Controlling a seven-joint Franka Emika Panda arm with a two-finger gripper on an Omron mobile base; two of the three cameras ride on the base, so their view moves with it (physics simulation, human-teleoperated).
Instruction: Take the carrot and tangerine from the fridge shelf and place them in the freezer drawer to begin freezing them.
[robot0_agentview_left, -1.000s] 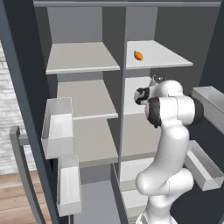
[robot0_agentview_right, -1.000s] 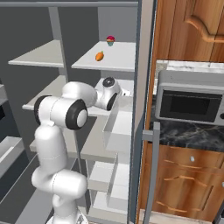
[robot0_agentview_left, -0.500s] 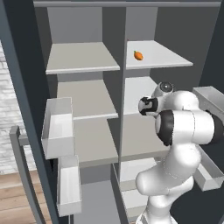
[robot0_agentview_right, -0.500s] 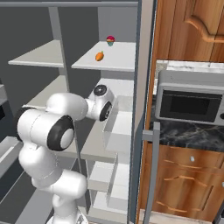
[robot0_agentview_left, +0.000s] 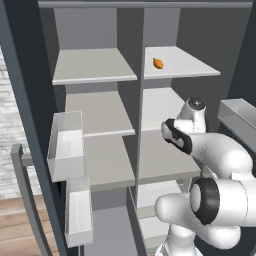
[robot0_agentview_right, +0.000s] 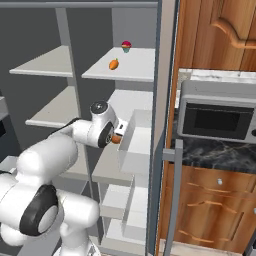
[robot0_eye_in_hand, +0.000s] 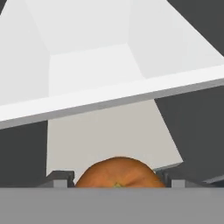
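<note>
Tangerine (robot0_eye_in_hand: 117, 173) sat clamped between the two dark tips of the pincer (robot0_eye_in_hand: 117, 179), its orange top filling the gap in the hand view; from the right base view the same fruit showed as a small orange spot (robot0_agentview_right: 116, 139) at the end of the wrist, just beside a white door bin (robot0_agentview_right: 137, 145). Carrot (robot0_agentview_left: 158, 63) lay on the top fridge shelf (robot0_agentview_left: 190, 64), well above the wrist, with a small red-and-green item (robot0_agentview_right: 126, 46) further back on that shelf. Judging by this, the step in hand was carrying the first fruit away from the shelf, with the carrot untouched. Below the wrist, pale pull-out boxes (robot0_agentview_right: 117, 200) stacked up; which of them, if any, was the freezer drawer could not be told. The next move called for lowering the arm without brushing the bin, reaching an open drawer, then parting the tips over it.
</note>
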